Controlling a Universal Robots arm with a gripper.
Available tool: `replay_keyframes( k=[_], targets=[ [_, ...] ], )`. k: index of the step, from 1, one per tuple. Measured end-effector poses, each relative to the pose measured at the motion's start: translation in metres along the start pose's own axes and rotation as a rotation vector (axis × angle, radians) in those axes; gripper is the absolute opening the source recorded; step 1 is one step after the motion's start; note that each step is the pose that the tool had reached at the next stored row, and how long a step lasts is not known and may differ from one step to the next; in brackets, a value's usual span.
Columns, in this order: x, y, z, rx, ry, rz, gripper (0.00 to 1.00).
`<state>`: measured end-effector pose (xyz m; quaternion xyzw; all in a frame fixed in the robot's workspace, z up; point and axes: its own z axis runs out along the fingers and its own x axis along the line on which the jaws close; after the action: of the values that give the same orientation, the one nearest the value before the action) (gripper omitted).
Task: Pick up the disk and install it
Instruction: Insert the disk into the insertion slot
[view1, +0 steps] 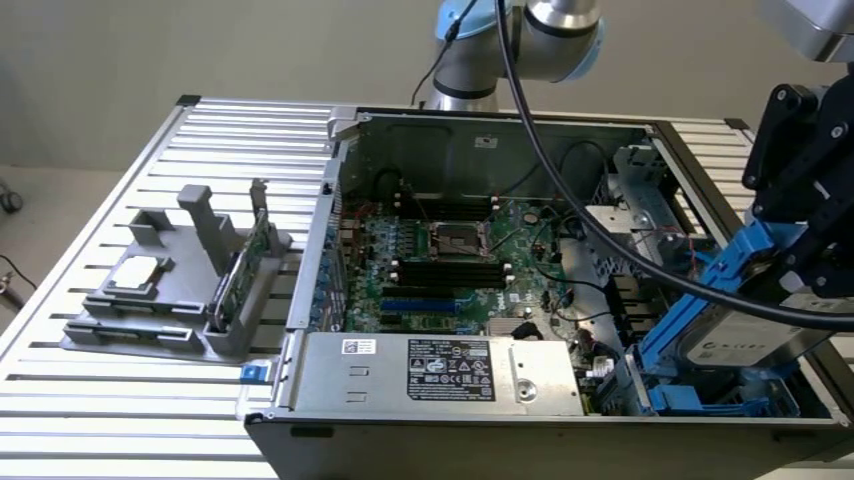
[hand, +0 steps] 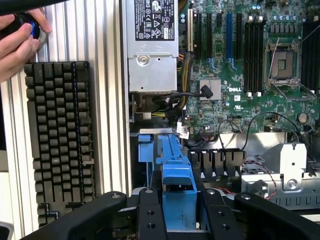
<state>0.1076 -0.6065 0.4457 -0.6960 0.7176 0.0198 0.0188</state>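
Exterior view: an open computer case (view1: 347, 180) lies on a slatted metal table (view1: 120, 400), with the motherboard (view1: 441, 250) exposed and the power supply (view1: 434, 370) along its near edge. At the exterior view's right, the black gripper (view1: 798, 262) hangs over the case's corner with the disk (view1: 734, 345) in it. We note the silver body and white label facing us, the blue carrier frame along its edge, and the whole piece tilted. Its lower end sits down among the blue rails of the drive bay (view1: 694, 398); whether it is seated we cannot tell. A thick black cable (view1: 574, 190) drapes from the arm (view1: 534, 30) across the case. At the exterior view's left, well apart from the case, a grey fixture (view1: 160, 320) holds a small silver chip (view1: 140, 275) and an upright green card (view1: 238, 275). Wrist view: the jaws are opening around the blue carrier of the disk (hand: 177, 182), with the black fingers (hand: 151, 217) on either side of it and the gripper (hand: 177, 205) straddling the frame. Beyond the disk we see the motherboard (hand: 250, 75) and power supply (hand: 152, 45). Outside the case a black keyboard (hand: 60, 140) lies on the slats, and a person's hand (hand: 15, 42) rests on a dark knob with a blue ring (hand: 29, 25).
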Motion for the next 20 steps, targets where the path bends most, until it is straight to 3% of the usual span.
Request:
replay_keyframes(
  k=[7,16,20],
  targets=[
    [0.0018,-0.0011,0.0019,-0.0013,-0.0076,-0.015,0.33],
    [0.0058,-0.0020,0.0037,-0.0047,-0.0277,-0.022,0.33],
    [0.0078,-0.0031,0.0042,-0.0053,-0.0300,-0.024,0.33]
  ],
)
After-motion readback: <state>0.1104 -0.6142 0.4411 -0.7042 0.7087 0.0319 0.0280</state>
